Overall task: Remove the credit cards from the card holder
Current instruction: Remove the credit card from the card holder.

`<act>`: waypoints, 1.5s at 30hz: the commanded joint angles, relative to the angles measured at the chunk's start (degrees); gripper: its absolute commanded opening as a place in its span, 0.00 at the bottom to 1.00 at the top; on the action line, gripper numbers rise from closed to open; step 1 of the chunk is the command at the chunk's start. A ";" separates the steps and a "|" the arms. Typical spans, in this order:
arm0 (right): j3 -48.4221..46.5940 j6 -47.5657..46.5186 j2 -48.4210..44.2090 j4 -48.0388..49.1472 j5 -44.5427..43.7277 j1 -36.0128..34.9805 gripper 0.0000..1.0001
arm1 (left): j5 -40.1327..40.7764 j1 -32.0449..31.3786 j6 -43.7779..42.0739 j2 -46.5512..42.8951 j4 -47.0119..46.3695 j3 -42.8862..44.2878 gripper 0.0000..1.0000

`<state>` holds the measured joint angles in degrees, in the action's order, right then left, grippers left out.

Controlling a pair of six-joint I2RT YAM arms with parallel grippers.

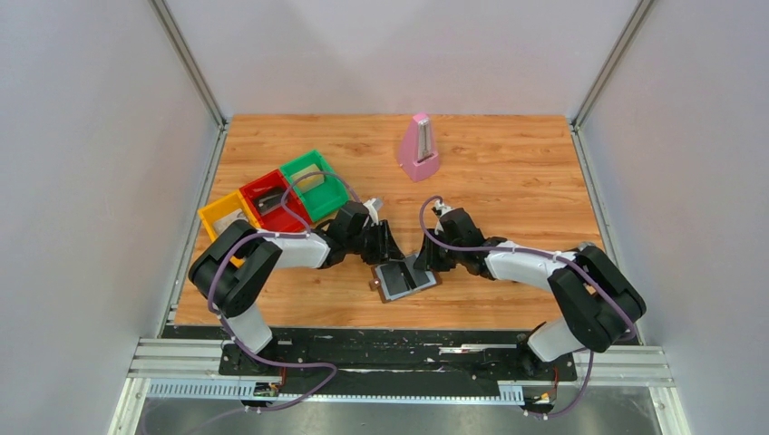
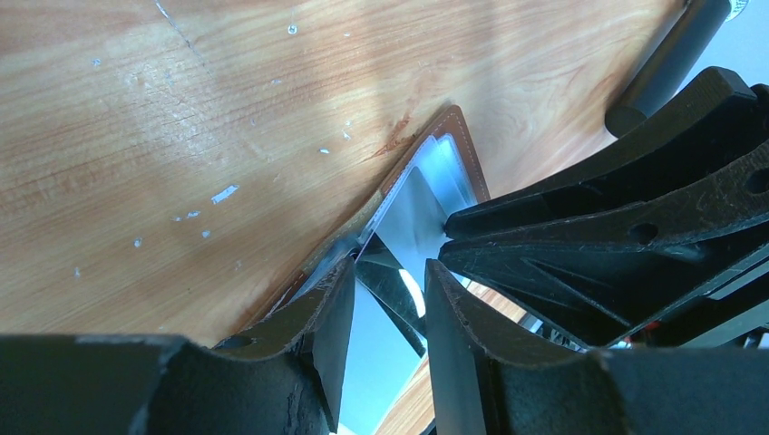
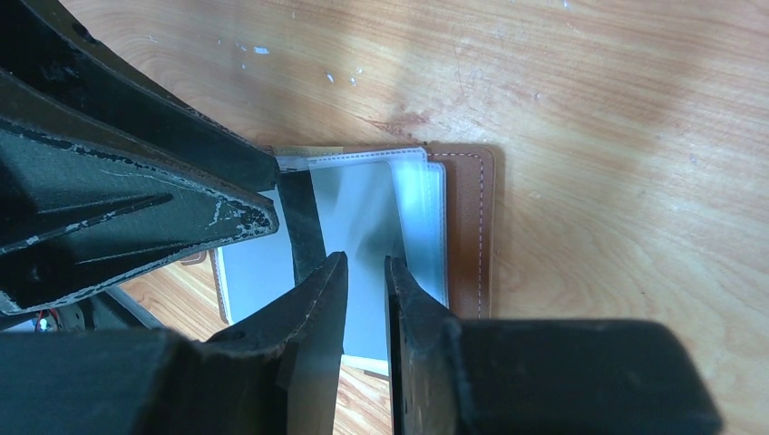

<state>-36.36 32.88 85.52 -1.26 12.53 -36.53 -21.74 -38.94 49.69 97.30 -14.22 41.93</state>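
Top external view, from the arm bases outward: the card holder (image 1: 405, 279) lies open on the table (image 1: 508, 181) close to the near edge, between the two arms. Its long axis runs left to right with a slight tilt. Both arms bear down on its far side, the left end effector (image 1: 384, 255) at the left corner and the right end effector (image 1: 428, 264) over the right half, so neither has any reach to make.

In the right wrist view the credit cards (image 3: 363, 227) sit under clear sleeves (image 3: 413, 208) in the grey-blue inside: a broad grey one with a dark strip beside it. The right fingers (image 3: 322, 299) stand nearly together over the grey card with only a slim gap, and I cannot tell whether they pinch a sleeve or a card. The left wrist view shows the left fingers parted, straddling a sleeve edge without closing on it.

By my judgement, a card must slide out along the sleeve's open side while the other arm pins the holder.

Farther left stand the yellow tray (image 1: 220, 216), red tray (image 1: 247, 193) and green tray (image 1: 337, 192). Farthest back is the pink metronome (image 1: 419, 145).
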 commanded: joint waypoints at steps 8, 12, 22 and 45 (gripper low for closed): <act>-1.90 -2.29 -2.80 -3.87 -2.02 1.79 0.25 | 3.63 -0.35 -1.50 -0.59 3.75 -0.39 0.45; -1.05 -2.09 -1.26 -2.75 -1.21 1.85 0.25 | 3.40 -0.43 -1.46 -0.47 3.65 -0.52 0.45; 2.40 -0.37 -0.86 -0.49 0.93 1.82 0.24 | 2.93 -0.88 -0.86 0.43 2.65 -0.97 0.45; 4.10 0.58 -0.67 0.56 1.29 1.90 0.24 | -2.79 -0.96 1.77 0.96 -1.81 -1.04 0.21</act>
<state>-33.67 32.95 84.01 0.89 14.06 -34.37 -22.79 -39.40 51.11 98.06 -15.27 41.52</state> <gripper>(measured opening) 0.243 0.268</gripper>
